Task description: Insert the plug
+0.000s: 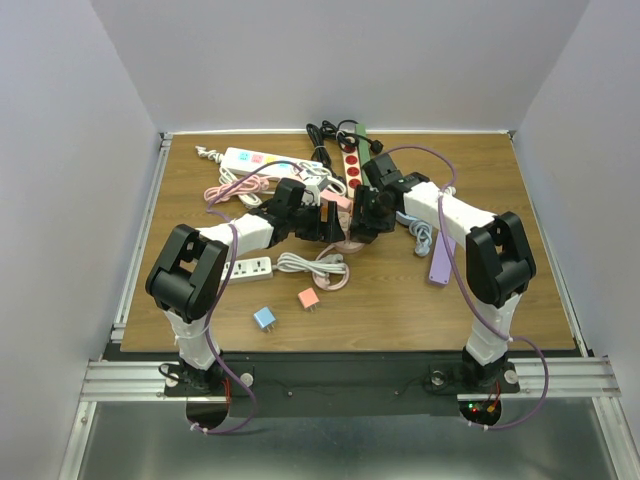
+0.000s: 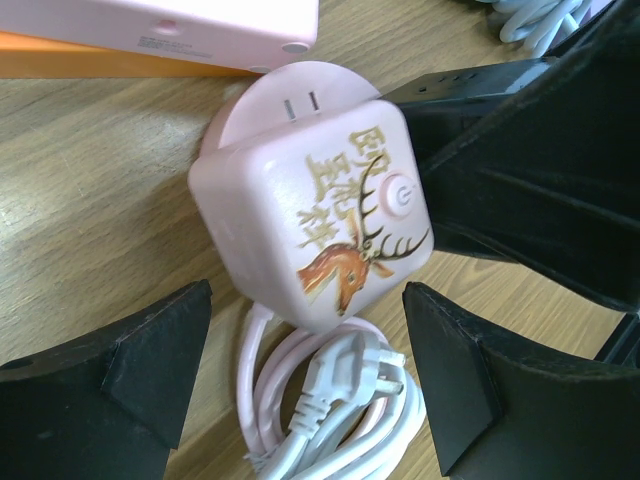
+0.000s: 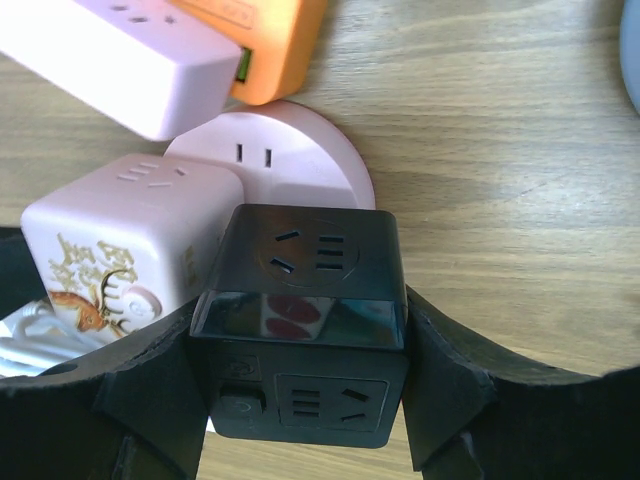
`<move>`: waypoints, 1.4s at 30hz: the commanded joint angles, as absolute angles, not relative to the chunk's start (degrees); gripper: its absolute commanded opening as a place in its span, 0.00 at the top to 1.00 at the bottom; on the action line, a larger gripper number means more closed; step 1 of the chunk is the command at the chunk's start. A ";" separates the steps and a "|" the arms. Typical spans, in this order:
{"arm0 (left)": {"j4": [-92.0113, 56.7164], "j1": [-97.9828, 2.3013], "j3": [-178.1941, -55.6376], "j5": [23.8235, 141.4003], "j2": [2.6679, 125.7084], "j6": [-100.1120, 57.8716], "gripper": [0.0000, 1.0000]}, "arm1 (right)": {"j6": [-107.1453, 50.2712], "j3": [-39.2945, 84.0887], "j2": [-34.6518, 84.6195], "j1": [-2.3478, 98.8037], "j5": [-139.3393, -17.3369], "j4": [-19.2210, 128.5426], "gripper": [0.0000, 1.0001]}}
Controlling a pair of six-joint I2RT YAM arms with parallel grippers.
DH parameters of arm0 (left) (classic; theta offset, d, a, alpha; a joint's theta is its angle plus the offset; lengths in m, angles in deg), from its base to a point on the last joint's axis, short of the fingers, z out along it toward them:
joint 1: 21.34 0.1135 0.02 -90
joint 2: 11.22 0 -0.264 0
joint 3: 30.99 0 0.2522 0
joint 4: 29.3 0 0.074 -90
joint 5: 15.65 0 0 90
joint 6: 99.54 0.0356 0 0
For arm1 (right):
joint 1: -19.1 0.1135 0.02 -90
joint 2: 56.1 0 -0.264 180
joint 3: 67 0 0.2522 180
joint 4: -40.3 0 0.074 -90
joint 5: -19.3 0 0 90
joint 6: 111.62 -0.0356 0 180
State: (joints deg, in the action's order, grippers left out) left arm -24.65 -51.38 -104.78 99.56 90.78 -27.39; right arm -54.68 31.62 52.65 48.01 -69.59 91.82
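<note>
A white three-pin plug [image 2: 355,375] lies on coiled white and pink cable, between my left gripper's fingers and untouched. Just beyond it is a pink cube socket [image 2: 310,225] with a deer picture, resting on a round pink base [image 2: 290,105]. My left gripper [image 2: 305,380] is open over them, and it also shows in the top view [image 1: 328,218]. My right gripper [image 3: 300,390] is shut on a black cube socket [image 3: 305,330], held right beside the pink cube [image 3: 120,250]. In the top view the right gripper [image 1: 360,225] faces the left one at mid-table.
A pink power strip [image 3: 130,50] and an orange block [image 3: 270,40] lie just beyond the cubes. On the table are a white strip [image 1: 245,268], a blue adapter [image 1: 264,318], an orange adapter [image 1: 308,298], a purple strip [image 1: 440,262] and a red-buttoned strip [image 1: 352,165].
</note>
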 commanded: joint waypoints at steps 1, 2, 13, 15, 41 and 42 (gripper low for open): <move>-25.48 -51.66 -106.80 99.93 89.59 -26.42 0.11 | -55.28 29.91 52.01 46.61 -65.07 90.37 0.99; -25.48 -51.66 -106.88 100.01 89.77 -26.42 0.11 | -55.20 29.91 52.01 46.44 -65.51 90.36 1.00; -25.91 -51.05 -107.41 99.75 90.65 -26.06 0.11 | -52.65 31.75 54.55 45.56 -69.11 90.45 1.00; -26.87 -50.79 -107.24 99.75 90.03 -26.41 0.11 | -52.04 32.54 54.82 45.64 -69.55 90.63 1.00; -33.38 -43.05 -110.31 102.65 92.05 -31.07 0.10 | -47.73 44.94 66.51 46.26 -65.07 96.69 1.00; -33.39 -43.05 -110.49 103.00 92.92 -31.25 0.10 | -47.55 44.94 66.86 46.26 -64.72 96.78 1.00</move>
State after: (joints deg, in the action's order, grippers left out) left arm -29.67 -43.69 -107.64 103.37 92.05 -30.49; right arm -49.65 45.06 62.93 46.63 -70.42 96.28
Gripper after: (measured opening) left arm 0.898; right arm 0.675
